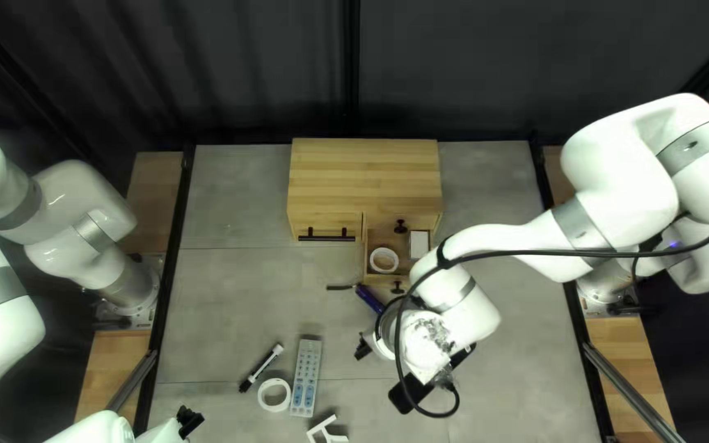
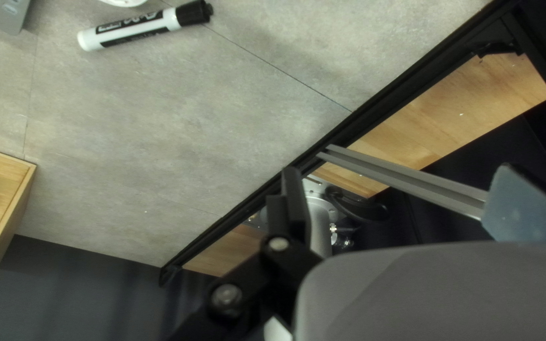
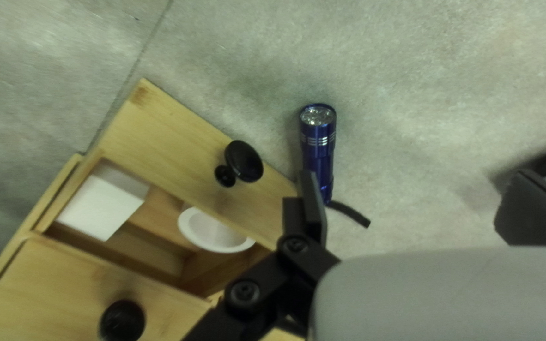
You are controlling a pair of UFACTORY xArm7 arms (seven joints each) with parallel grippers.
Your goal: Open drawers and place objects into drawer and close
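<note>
The wooden cabinet (image 1: 363,176) has its lower right drawer (image 1: 377,280) pulled out, holding a white ring (image 1: 384,260) and a white box (image 1: 418,244). In front lies a blue flashlight (image 1: 368,299). My right gripper (image 1: 362,349) is low over the table; in the right wrist view my right gripper (image 3: 421,202) stands open, one finger overlapping the flashlight (image 3: 318,148) from above. My left gripper (image 1: 189,420) hangs near the table's front left; in the left wrist view, this gripper (image 2: 412,202) is open and empty, away from the black-and-white marker (image 2: 143,26).
Front left of centre are the marker (image 1: 262,367), a second white ring (image 1: 274,395), a grey remote (image 1: 306,377) and a white bracket (image 1: 327,429). A black object (image 1: 406,395) lies partly under my right arm. The cabinet's left drawer (image 1: 327,227) is closed.
</note>
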